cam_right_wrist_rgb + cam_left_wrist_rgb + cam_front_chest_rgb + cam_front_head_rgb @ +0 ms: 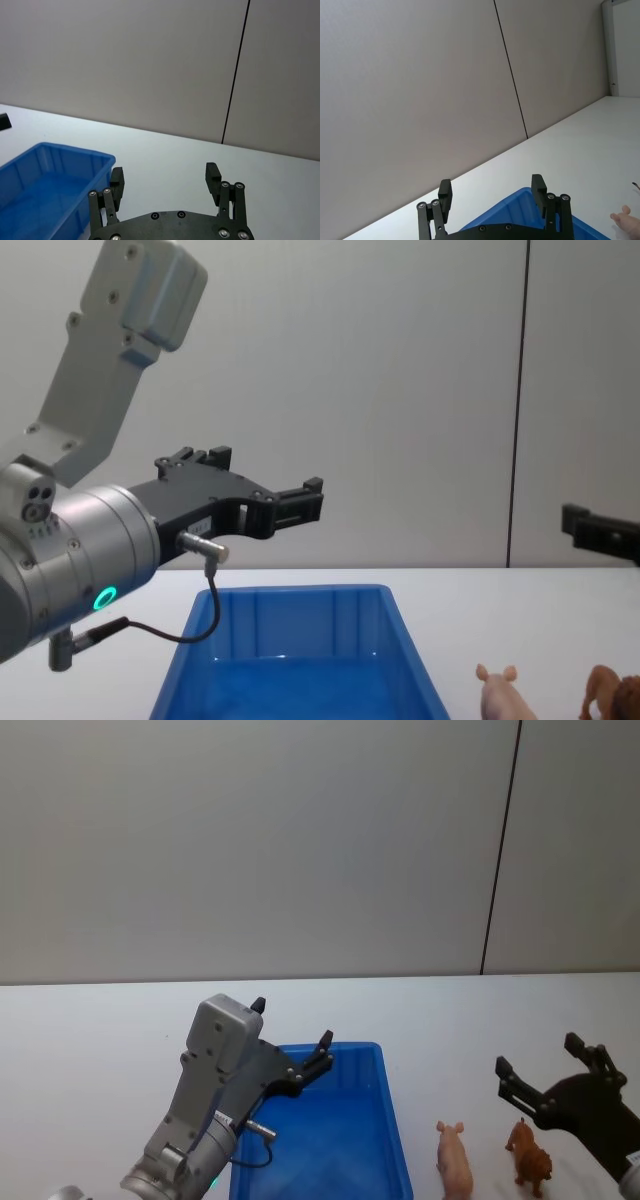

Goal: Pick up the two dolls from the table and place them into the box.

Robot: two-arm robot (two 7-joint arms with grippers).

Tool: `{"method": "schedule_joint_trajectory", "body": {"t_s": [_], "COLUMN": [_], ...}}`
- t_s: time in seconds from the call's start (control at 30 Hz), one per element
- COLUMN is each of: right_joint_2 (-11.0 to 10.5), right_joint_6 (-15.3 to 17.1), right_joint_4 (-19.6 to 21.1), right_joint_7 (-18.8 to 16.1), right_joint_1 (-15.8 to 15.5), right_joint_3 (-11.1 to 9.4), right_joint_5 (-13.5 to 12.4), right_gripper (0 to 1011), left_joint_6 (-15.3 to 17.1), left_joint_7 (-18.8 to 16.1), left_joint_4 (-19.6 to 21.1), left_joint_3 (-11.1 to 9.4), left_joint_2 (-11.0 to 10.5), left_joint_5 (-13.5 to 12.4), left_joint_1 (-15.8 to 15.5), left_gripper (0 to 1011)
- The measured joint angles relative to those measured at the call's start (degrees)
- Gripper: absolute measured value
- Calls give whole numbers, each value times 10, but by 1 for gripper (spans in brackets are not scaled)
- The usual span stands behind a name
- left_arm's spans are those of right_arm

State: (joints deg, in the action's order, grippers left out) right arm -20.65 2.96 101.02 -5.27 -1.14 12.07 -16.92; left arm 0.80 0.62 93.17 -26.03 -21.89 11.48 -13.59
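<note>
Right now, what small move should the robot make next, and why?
Probably lower the right gripper toward the reddish-brown animal. Both it and the pink pig stand on the table, right of the blue box. The right gripper is open and raised nearest that animal, while the left gripper hangs open over the box.

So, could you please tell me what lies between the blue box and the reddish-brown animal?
The pink pig is there on the table, apart from both the box and the reddish-brown animal, as the head view shows.
</note>
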Motion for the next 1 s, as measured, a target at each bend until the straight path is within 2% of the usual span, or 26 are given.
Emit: {"method": "schedule_joint_trajectory", "body": {"t_s": [0.5,0.7,1.0], "right_joint_2": [-42,-47,-44], "right_joint_6": [62,84,108], "right_joint_4": [-17,-32,-56], "right_joint_7": [-48,-66,-84], "right_joint_1": [-14,-14,-7], "right_joint_3": [-22,-23,-19], "right_joint_5": [-14,-15,-15], "right_gripper": [1001,1001,1001], "left_joint_6": [0,0,0], "left_joint_7": [0,0,0], "left_joint_4": [0,0,0], "left_joint_3": [0,0,0], "left_joint_2": [0,0,0], "left_joint_5": [0,0,0], "left_joint_1": [0,0,0], "left_gripper": [1001,1001,1001]}}
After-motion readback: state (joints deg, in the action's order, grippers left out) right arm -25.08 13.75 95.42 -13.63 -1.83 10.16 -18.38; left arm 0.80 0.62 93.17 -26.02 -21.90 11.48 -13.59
